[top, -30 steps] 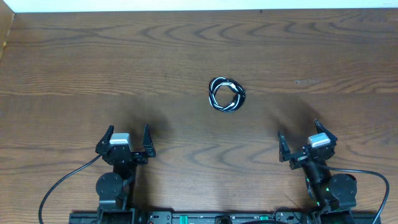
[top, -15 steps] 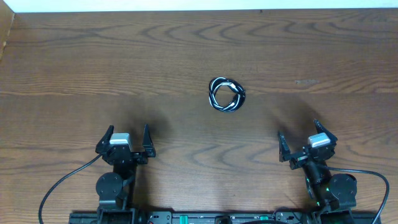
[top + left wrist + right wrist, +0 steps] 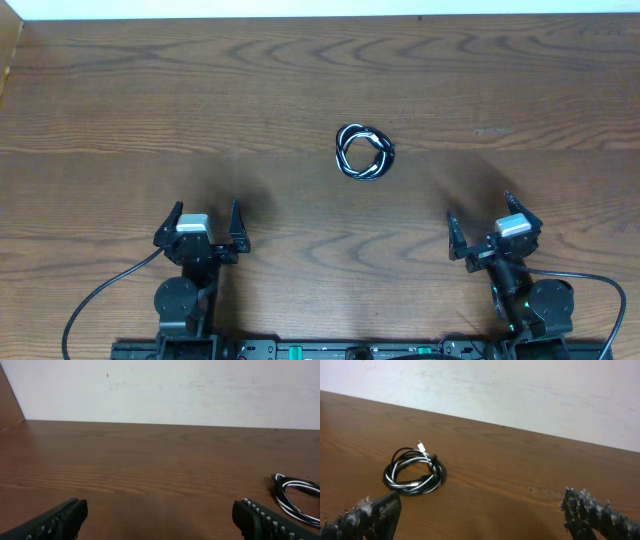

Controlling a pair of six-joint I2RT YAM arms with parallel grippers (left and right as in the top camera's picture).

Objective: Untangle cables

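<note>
my left pincer (image 3: 207, 206) and right pincer (image 3: 480, 207) are hanging spread and empty, and i'm not pinching any strands of the coiled cables (image 3: 364, 152).

Nothing is changing between the earlier overhead pictures and this moment: the left tool (image 3: 208, 206), the right tool (image 3: 479, 206) and the coiled cables (image 3: 364, 152) on the desk (image 3: 120, 120) are showing no shift in place, pose or opening.
</note>
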